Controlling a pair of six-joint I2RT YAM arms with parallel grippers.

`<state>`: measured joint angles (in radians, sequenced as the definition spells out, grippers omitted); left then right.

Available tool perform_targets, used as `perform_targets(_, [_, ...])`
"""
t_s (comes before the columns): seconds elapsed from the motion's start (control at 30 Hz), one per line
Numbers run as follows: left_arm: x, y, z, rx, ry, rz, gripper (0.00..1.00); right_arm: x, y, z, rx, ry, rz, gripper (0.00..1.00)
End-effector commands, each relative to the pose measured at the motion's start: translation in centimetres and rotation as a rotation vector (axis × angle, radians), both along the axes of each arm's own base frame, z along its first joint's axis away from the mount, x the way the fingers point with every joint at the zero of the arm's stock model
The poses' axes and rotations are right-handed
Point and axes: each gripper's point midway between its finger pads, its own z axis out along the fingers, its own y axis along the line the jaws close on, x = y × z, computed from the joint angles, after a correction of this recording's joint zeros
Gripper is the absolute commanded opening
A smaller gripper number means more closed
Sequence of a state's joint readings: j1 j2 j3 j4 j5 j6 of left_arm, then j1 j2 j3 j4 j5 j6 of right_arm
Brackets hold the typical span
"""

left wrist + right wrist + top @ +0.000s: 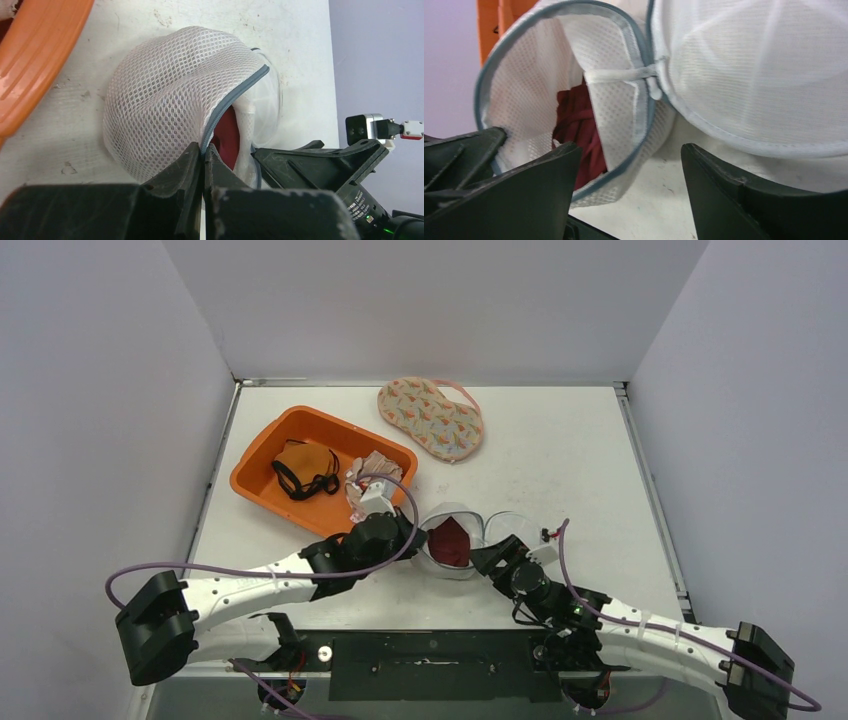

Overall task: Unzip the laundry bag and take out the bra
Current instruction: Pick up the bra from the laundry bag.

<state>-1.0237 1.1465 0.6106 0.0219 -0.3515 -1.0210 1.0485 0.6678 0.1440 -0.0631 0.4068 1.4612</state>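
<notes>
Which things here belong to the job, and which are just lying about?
Job: mesh laundry bag; dark red bra inside; left gripper shut on its rim; open right gripper.
Lying about: orange tray; black-strapped garment; crumpled cloth; patterned pouch.
</notes>
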Motion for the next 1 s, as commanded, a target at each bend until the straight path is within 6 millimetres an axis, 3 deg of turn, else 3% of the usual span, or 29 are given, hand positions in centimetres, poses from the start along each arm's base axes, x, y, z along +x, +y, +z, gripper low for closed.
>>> perform_targets(0.0, [-0.1, -0.9, 1.3, -0.086, -0.013, 0.004, 0.0, 2.3, 1.6, 4.5, 0.086, -0.126, -0.027, 0.68])
perform_targets(0.23, [-0.7, -0.5, 1.1, -0.089, -0.006, -0.002, 0.0, 3.5, 2.5, 4.8, -0.005, -0.146, 0.036, 0.33])
perform_targets(0.33, [-0.7, -0.3, 1.8, -0.098, -0.015, -0.002, 0.0, 4.3, 1.8, 6.5, -0.12, -0.204, 0.04, 0.09])
perform_targets(0.37, [-0.7, -0.2, 2.1, -0.097, -0.021, -0.004, 0.0, 4.6, 1.5, 7.3, -0.174, -0.229, 0.045, 0.06])
perform_targets(0.53, [0.3, -0.4, 5.1, -0.102, -0.077, -0.009, 0.0, 6.7, 0.9, 12.6, -0.524, -0.358, 0.126, 0.05])
perform_targets(0.7, [1.3, -1.0, 9.3, -0.133, -0.145, -0.025, 0.0, 7.0, 0.0, 15.3, -0.828, -0.414, 0.133, 0.05])
perform_targets(0.8, [1.3, -0.4, 8.7, -0.088, -0.144, -0.021, 0.0, 6.1, -1.1, 13.8, -0.909, -0.413, 0.111, 0.05])
perform_targets(0.97, [1.1, 1.3, 4.9, -0.014, -0.114, 0.013, 0.0, 4.1, -3.4, 7.7, -0.885, -0.342, 0.082, 0.05])
